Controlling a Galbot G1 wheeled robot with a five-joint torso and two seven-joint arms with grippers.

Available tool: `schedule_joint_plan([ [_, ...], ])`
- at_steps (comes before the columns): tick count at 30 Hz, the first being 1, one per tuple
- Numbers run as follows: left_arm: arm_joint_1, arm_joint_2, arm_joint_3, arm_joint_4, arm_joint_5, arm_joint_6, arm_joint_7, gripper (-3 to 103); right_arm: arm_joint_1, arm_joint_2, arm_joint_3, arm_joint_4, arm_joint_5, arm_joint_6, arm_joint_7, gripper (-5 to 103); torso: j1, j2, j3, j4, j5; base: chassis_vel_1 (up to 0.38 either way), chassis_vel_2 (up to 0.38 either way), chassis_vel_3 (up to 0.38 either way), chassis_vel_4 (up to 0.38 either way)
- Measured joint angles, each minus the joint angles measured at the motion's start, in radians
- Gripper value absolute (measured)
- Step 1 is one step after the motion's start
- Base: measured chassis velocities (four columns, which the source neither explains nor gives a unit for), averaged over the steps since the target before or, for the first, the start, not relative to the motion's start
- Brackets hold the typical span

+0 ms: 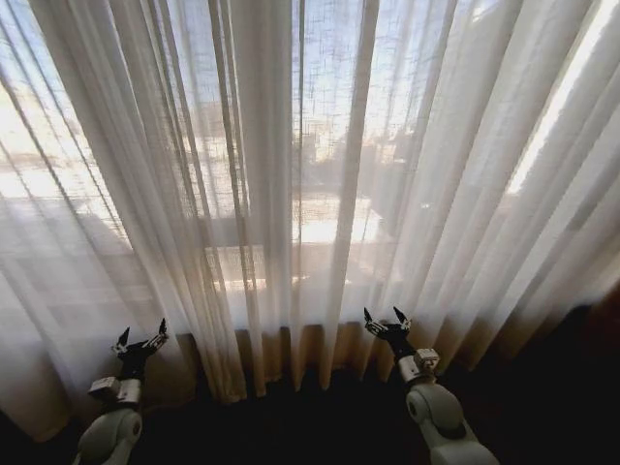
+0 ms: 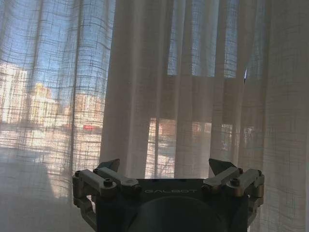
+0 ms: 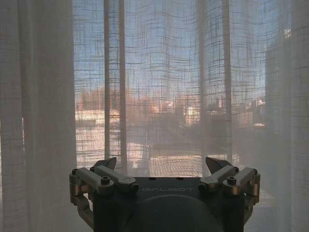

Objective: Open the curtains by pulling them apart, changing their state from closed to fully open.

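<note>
Hanging straight ahead of both arms in the head view, the tall sheer cream curtains (image 1: 291,174) run in long vertical folds, drawn closed, with the left hand (image 1: 141,341) and right hand (image 1: 387,321) low at their hem, each spread wide and empty. Left wrist view: the left hand (image 2: 164,166) faces folds just beyond its parted fingertips. Right wrist view: the right hand (image 3: 164,164) likewise, neither noticeably nearer.
</note>
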Motion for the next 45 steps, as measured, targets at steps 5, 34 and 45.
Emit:
schedule_joint_plan([
  [5,0.000,0.000,0.000,0.000,0.000,0.000,0.000,100,0.037,-0.003,-0.024,-0.039,-0.017,0.001,0.000,100,-0.002,0.000,-0.001,0.0002,0.0001,-0.011,0.021,0.004,-0.013],
  [34,0.000,0.000,0.000,0.000,0.000,0.000,0.000,100,0.356,0.013,-0.177,-0.369,-0.048,0.059,0.051,100,-0.001,0.000,0.000,0.0000,0.0002,-0.022,0.040,0.023,-0.039],
  [45,0.000,0.000,0.000,0.000,0.000,0.000,0.000,100,0.536,0.079,-0.260,-0.531,-0.077,0.077,0.076,100,-0.001,0.001,0.000,0.0004,0.0000,0.000,0.000,0.000,0.000],
])
